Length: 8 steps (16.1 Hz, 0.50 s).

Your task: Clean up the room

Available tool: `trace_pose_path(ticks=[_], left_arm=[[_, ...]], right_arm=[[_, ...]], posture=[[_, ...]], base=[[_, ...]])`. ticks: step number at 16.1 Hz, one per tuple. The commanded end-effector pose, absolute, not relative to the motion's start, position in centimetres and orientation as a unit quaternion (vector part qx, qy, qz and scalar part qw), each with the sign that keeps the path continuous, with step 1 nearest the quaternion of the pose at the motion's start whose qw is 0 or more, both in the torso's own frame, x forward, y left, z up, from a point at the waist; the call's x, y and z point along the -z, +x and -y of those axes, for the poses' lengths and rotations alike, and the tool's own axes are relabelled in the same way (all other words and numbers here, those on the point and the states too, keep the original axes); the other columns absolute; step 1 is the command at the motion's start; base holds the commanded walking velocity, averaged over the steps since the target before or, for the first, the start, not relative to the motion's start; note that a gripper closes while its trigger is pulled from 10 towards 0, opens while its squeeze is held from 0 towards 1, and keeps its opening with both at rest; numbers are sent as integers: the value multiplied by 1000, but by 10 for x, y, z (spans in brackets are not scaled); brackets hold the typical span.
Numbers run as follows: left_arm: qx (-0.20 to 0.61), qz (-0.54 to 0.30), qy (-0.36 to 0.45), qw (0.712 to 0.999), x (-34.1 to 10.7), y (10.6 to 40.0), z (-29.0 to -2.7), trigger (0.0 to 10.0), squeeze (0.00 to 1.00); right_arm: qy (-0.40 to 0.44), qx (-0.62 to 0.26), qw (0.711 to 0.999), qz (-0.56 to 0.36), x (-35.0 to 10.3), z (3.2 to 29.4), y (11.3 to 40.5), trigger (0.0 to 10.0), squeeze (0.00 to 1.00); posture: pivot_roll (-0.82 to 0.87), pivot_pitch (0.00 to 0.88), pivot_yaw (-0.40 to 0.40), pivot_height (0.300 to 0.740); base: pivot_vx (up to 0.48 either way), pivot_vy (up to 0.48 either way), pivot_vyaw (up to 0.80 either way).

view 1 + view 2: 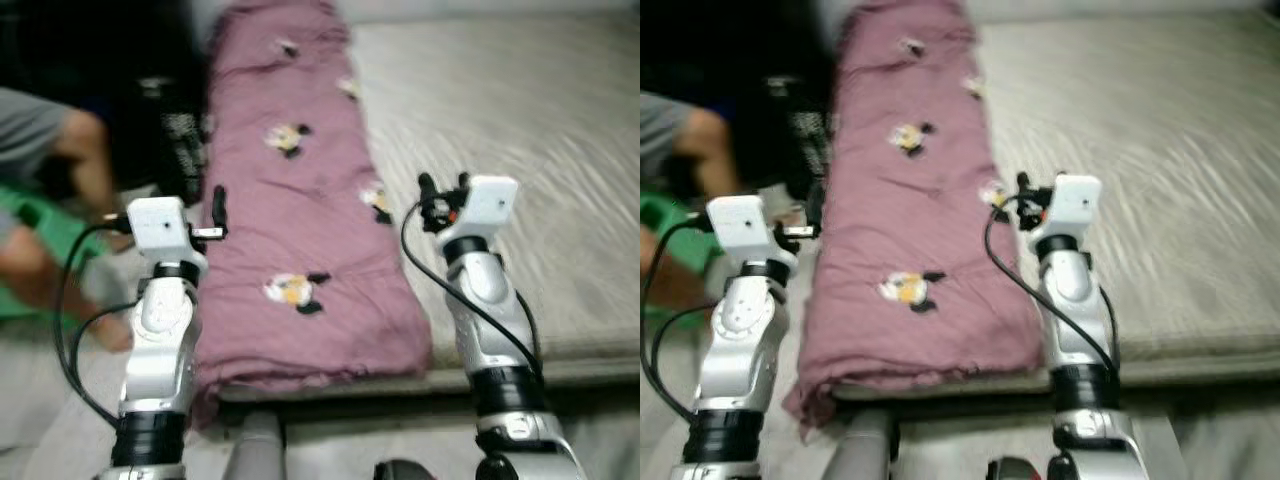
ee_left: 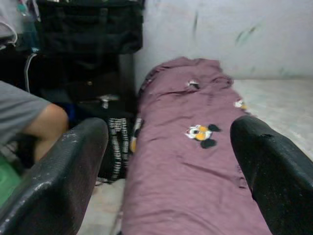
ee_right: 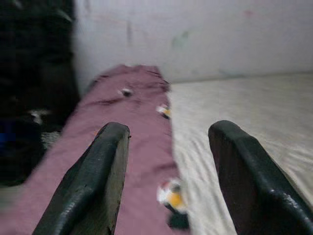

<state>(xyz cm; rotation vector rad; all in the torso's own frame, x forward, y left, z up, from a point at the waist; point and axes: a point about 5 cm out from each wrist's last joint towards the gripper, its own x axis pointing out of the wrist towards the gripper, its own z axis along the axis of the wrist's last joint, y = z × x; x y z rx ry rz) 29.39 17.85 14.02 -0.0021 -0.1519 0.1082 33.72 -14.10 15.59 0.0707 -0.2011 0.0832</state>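
A folded purple blanket [image 1: 915,215] lies along the beige mattress's [image 1: 1140,170] left edge.

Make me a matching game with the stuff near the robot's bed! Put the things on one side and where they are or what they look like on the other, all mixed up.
Things:
1. long mauve folded blanket with cartoon prints
2. beige ribbed mattress
3. left gripper
4. right gripper

Descriptions:
A. open, raised over the blanket's right edge
B. lies along the left side of the bed
C. bare pale surface to the right of the blanket
D. open, raised at the blanket's left edge, near a seated person's knee

Pairs: 1-B, 2-C, 3-D, 4-A
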Motion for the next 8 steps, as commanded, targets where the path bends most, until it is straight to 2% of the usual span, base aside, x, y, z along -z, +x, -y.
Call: trace_pose_path(ticks=[1, 8], left_arm=[[-27, 67, -5, 997, -139, 299, -161, 10000, 0], [-54, 55, -10, 997, -135, 299, -163, 10000, 0]], right_arm=[[26, -14, 995, 93, -149, 160, 332, 10000, 0], [17, -16, 996, 82, -140, 163, 328, 10000, 0]], posture=[[-48, 0, 34, 740], [-49, 0, 26, 740]], base=[[0, 0, 0], [0, 0, 0]])
